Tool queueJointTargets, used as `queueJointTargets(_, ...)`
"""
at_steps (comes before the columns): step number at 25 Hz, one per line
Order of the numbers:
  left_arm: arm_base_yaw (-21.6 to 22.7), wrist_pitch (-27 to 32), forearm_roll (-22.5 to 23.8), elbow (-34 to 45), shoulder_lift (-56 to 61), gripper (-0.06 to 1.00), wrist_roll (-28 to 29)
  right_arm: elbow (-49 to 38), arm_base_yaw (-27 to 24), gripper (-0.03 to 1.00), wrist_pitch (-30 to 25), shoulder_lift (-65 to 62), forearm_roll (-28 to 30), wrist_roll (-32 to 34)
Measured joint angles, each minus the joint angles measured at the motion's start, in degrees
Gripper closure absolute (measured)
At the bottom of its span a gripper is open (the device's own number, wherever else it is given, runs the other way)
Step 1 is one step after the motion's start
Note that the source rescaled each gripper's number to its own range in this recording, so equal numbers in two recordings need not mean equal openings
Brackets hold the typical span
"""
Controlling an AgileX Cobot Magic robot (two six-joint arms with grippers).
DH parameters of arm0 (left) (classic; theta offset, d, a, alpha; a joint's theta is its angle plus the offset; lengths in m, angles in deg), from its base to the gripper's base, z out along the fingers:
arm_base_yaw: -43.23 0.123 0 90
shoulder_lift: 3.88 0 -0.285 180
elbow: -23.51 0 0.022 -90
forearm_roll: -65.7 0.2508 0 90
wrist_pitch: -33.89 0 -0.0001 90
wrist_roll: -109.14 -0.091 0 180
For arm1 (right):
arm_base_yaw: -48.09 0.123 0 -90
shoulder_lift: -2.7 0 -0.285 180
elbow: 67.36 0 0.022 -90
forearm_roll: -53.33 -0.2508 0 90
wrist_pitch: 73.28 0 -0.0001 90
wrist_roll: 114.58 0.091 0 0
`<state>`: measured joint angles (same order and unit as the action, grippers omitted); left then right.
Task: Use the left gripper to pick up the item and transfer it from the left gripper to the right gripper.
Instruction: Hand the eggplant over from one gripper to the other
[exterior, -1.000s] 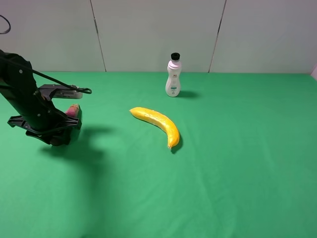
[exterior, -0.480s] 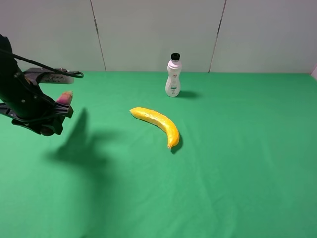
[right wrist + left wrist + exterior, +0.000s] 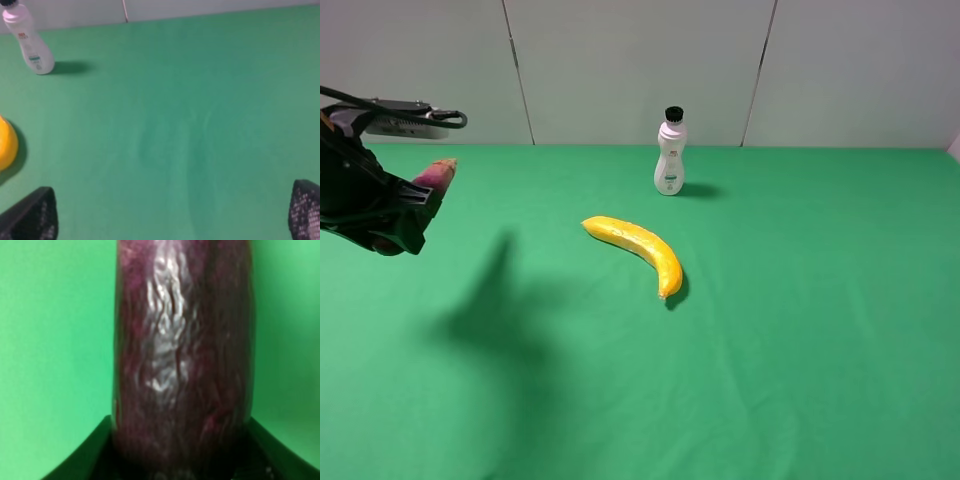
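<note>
While the bulky black cabled left gripper [image 3: 412,203] clamps the one dark glossy purple eggplant [image 3: 436,174], raised above the green cloth table [image 3: 800,320] at its left side, the right gripper [image 3: 170,215] stands wide. One yellow banana [image 3: 638,250] lies mid-table. One white plastic bottle [image 3: 669,155] stands upright behind it, black cap on, contents unseen.
</note>
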<state>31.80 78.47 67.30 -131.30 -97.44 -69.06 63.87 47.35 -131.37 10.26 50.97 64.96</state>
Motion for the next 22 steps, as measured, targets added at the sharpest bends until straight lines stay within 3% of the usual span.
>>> queueJointTargets(4, 0.0, 4.47, -2.9, -4.14, 0.13, 0.93, -3.43, 0.0, 0.0, -0.03, 0.0, 0.0, 0.0, 0.0)
queueJointTargets(9, -1.63, 9.09, -3.29, -9.18, 0.13, 0.93, -5.8, 0.0, 0.0, -0.03, 0.0, 0.0, 0.0, 0.0)
queueJointTargets(22, -17.29, 12.82, -1.61, -17.58, 0.13, 0.93, -7.09, 0.0, 0.0, -0.03, 0.0, 0.0, 0.0, 0.0)
